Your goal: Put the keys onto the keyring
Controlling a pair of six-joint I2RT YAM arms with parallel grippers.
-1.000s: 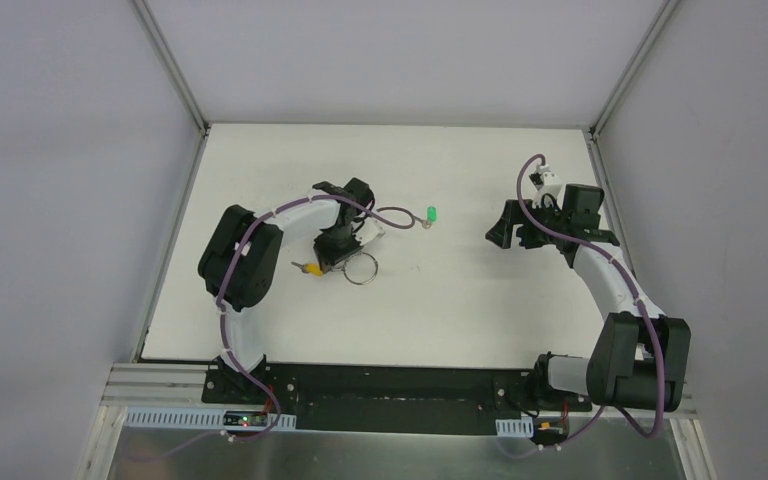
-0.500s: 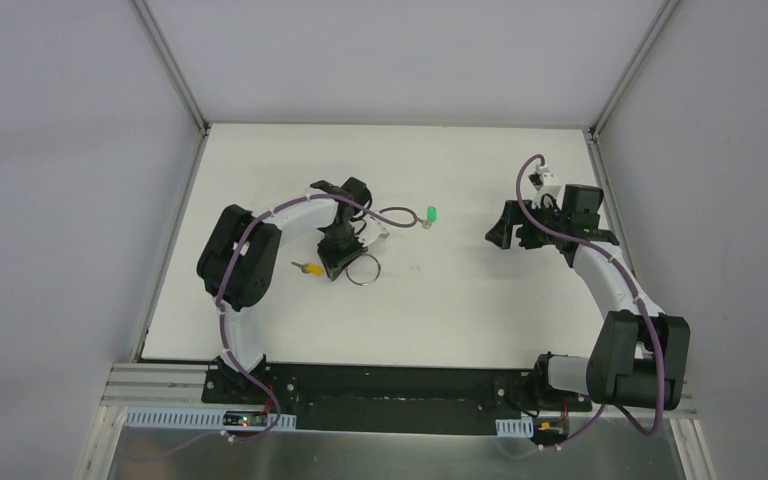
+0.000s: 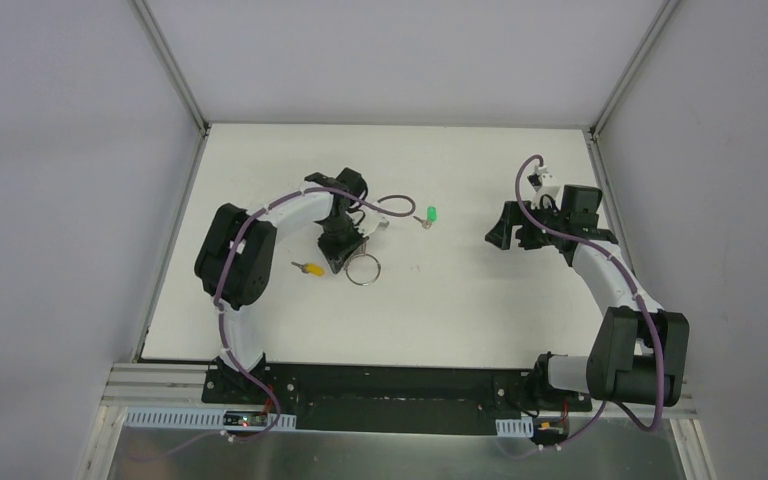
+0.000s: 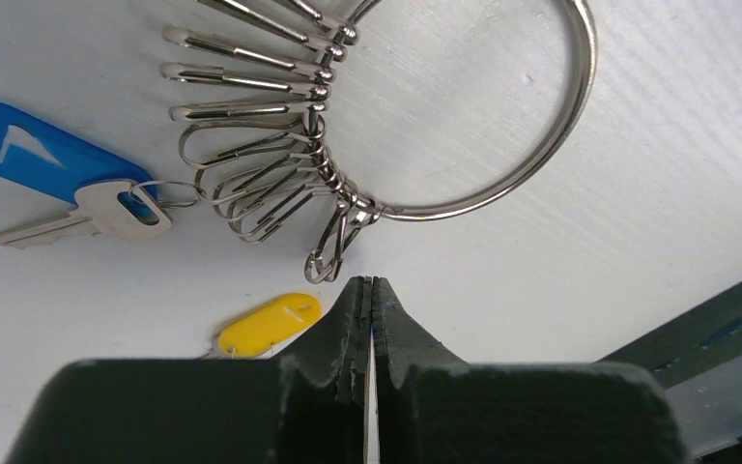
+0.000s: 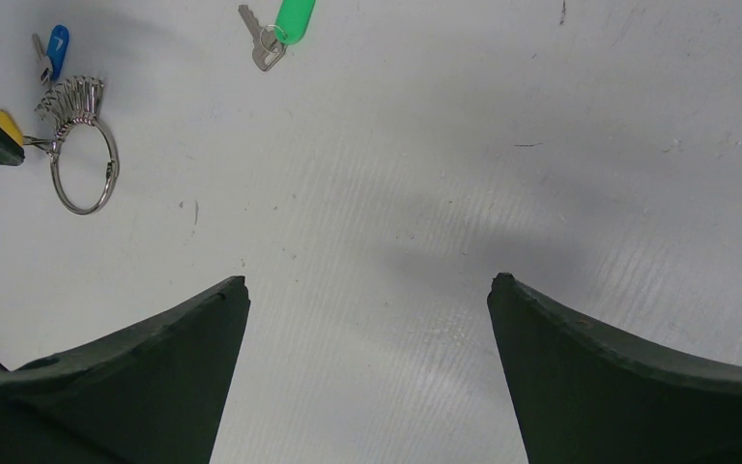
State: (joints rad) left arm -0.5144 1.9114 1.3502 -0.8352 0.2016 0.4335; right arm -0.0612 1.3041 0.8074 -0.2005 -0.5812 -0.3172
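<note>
Task barely started, by our read. The yellow key and the green key both lie loose on the counter, neither hooked to the keyring. Only the blue key hangs off one clip. Both keys are left to do.

Left jaws are pressed fully together, and we see nothing between them. Their tips sit just short of the keyring's lowest clip, not touching as far as we can tell. The yellow key is just left of the tips, partly hidden behind the left finger. The blue key is ahead and far left.

Right jaws are spread wide and empty over bare counter. The green key is well ahead of them, left of centre; the keyring is farther off at the left.

Left wrist best shows the fan of clips and the blue key's small loop. Right wrist alone shows the green key's blade and loop. The top view gives only coloured dots, but it shows both arms well apart.
</note>
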